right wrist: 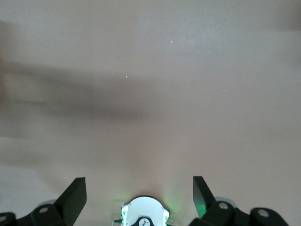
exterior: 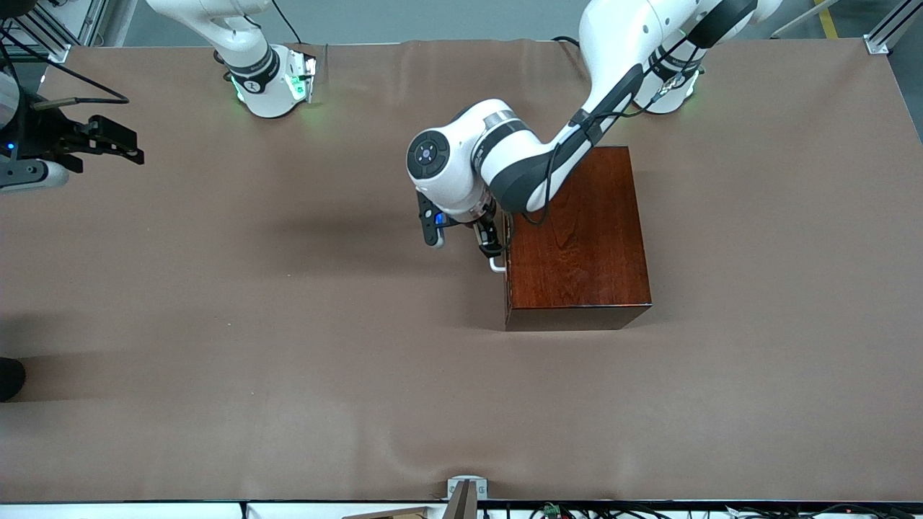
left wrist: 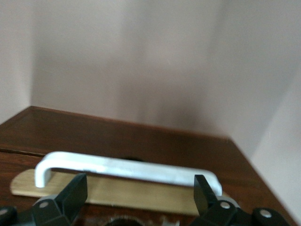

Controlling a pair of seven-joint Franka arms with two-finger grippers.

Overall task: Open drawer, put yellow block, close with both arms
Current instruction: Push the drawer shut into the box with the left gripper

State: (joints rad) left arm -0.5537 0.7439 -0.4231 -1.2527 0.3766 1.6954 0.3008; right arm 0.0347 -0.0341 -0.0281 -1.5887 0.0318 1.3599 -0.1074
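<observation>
The dark mahogany box point(exterior: 577, 231) stands on the table near the left arm's base. Its drawer looks shut, the dark front point(left wrist: 141, 139) facing the right arm's end of the table. The white bar handle point(exterior: 496, 265) also shows in the left wrist view point(left wrist: 127, 167), on a pale backplate. My left gripper point(exterior: 492, 245) is open at the handle, its fingers point(left wrist: 75, 193) spread wide along the length of the bar and not touching it. My right gripper point(exterior: 122, 144) is open and empty, held over the right arm's end of the table, where the arm waits. The yellow block is out of view.
Brown cloth point(exterior: 288, 324) covers the table. The right arm's base point(exterior: 277, 83) glows green and also shows in the right wrist view point(right wrist: 143, 214). A dark object point(exterior: 9, 378) sits at the table's edge at the right arm's end. A small bracket point(exterior: 465, 494) is on the near edge.
</observation>
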